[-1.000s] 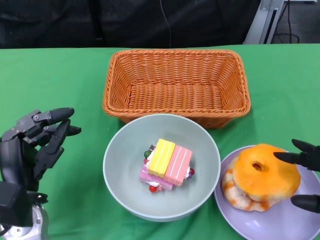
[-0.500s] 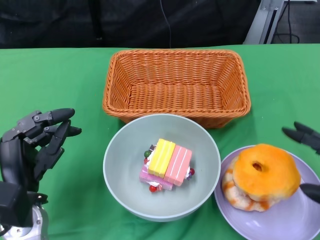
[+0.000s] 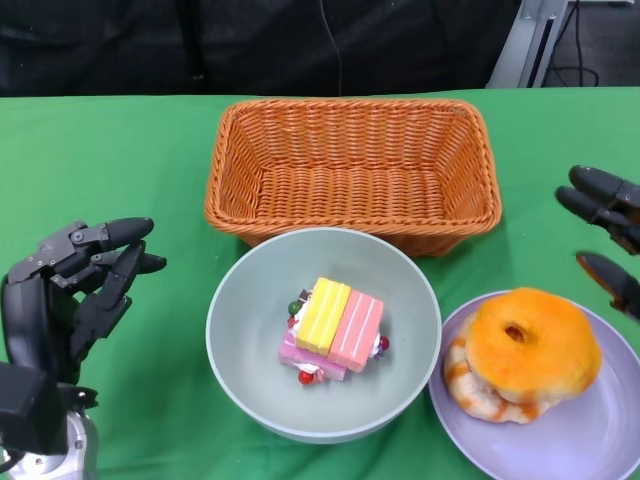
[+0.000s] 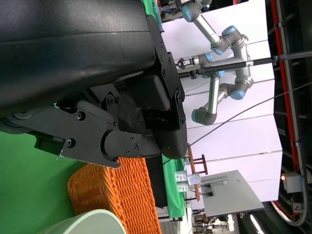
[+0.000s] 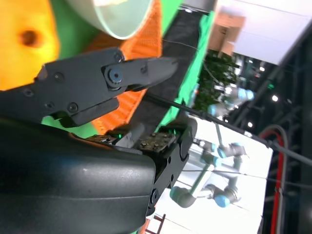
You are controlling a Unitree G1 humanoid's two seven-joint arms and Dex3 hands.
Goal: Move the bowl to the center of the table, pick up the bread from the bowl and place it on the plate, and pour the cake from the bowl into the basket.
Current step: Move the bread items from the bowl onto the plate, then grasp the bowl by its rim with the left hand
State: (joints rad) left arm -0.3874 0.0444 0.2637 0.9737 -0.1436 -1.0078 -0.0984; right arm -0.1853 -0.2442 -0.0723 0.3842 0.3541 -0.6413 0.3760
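From the head view we see the whole layout on the green tabletop (image 3: 120,150): the grey-green bowl (image 3: 250,290) sits in the middle, just in front of the wicker basket (image 3: 352,170), with the striped cake (image 3: 335,325) lying inside it. The orange bread (image 3: 525,355) rests on the lilac plate (image 3: 590,440), which lies just beside the bowl on the right.

Our left hand (image 3: 65,300) stands apart from the bowl at the left, fingers mostly closed and holding nothing. Our right hand (image 3: 605,230) shows only as fingertips at the right edge, spread and empty, above the tabletop beyond the plate.

The right wrist view adds what the head view cuts off: the right hand's fingers (image 5: 97,83) reach out with the bread, the bowl rim and the basket blurred behind them. The left wrist view shows the basket and a bit of the bowl rim past its own fingers (image 4: 112,141).

A second ago the right hand's fingertips flanked the bread; since then they have lifted off and moved back toward the basket's side. The bread, bowl and left hand are unchanged.
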